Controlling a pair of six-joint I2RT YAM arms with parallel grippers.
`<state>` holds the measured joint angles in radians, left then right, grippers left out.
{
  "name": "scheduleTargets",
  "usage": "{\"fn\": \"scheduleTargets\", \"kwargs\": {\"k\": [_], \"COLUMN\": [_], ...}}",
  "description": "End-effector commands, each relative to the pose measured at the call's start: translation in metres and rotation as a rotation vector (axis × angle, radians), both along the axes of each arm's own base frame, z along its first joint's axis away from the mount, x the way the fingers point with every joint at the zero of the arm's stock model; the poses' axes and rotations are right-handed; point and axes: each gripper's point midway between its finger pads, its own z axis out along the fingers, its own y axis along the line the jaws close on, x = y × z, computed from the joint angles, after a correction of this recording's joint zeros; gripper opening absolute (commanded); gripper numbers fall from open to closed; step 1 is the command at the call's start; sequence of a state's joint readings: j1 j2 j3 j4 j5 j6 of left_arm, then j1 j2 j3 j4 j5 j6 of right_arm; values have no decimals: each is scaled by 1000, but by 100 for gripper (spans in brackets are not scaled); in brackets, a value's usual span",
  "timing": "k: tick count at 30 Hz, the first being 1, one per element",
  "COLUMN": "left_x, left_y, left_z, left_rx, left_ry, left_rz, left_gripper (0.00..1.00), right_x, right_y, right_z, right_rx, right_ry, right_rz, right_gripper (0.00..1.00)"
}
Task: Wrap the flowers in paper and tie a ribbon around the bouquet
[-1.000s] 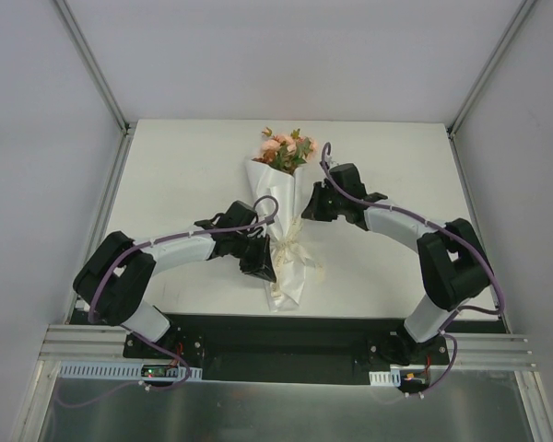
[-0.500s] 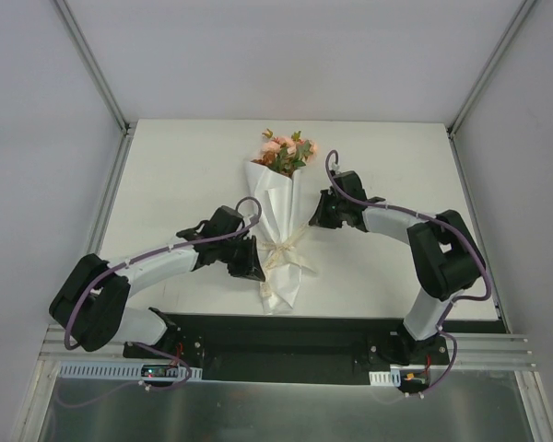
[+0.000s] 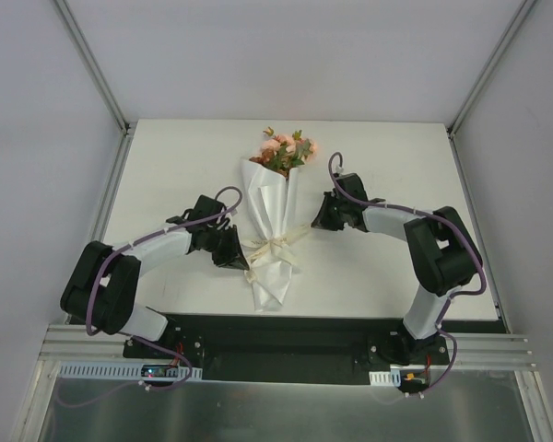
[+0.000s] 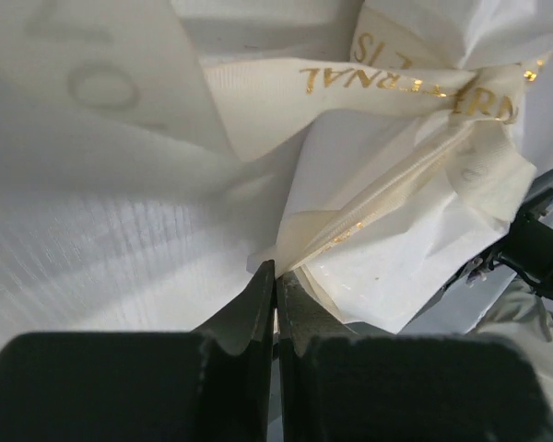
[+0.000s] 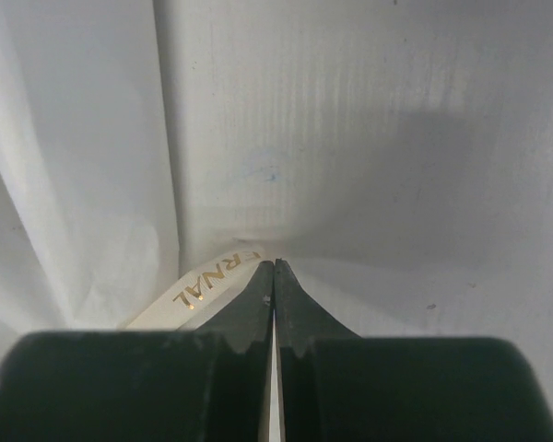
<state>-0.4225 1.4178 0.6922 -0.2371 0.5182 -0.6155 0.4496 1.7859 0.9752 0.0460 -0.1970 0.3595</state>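
The bouquet (image 3: 275, 198) lies on the table, a white paper cone with its narrow end toward me. Pink and orange flowers (image 3: 286, 150) with green leaves stick out of the far wide end. The cream ribbon (image 3: 275, 246) is knotted round the waist, gold lettering showing on it (image 4: 378, 78). My left gripper (image 3: 238, 260) sits at the cone's left, shut (image 4: 276, 269) on one ribbon tail that runs taut from the knot. My right gripper (image 3: 318, 221) is at the cone's right, shut (image 5: 275, 264) on the other ribbon tail (image 5: 207, 284), over the bare table.
The white table (image 3: 396, 267) is bordered by metal frame posts at both back corners. A black base rail (image 3: 276, 336) runs along the near edge. Part of the right arm (image 4: 535, 253) shows beyond the cone in the left wrist view.
My left gripper has drawn back to the left and slightly away, and the cone's narrow end has swung left with it. The ribbon tails stretched out. The right gripper moved down toward the table.
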Motion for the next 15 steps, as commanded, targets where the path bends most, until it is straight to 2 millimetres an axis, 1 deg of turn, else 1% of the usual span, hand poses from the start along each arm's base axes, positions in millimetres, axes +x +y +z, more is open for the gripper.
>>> {"fn": "scheduleTargets", "kwargs": {"k": [1,4,8,10,11,14,15], "left_x": [-4,-2,-5,-8,-9,-11,-11], "left_y": [13,16,22,24,21,16,15], "left_z": [-13,-19,-28,-31,-30,-28,-27], "left_rx": [83,111,144,147,127,101,92], "left_ry": [64,66,73,85,89,89,87], "left_rz": [-16,-14,-17,-18,-25,-33,-34], "left_gripper": [0,0,0,0,0,0,0], "right_x": [8,13,22,24,32,27,27], "right_y": [-15,-23,-29,-23,-13,-8,-7], "right_z": [-4,-4,-5,-2,5,11,17], "right_rx": [-29,-40,-41,-4,13,-14,-12], "right_ry": [-16,-22,-27,-27,-48,-57,-65], "right_rz": [-94,-122,-134,-92,-24,40,57], "right_gripper": [0,0,0,0,0,0,0]}}
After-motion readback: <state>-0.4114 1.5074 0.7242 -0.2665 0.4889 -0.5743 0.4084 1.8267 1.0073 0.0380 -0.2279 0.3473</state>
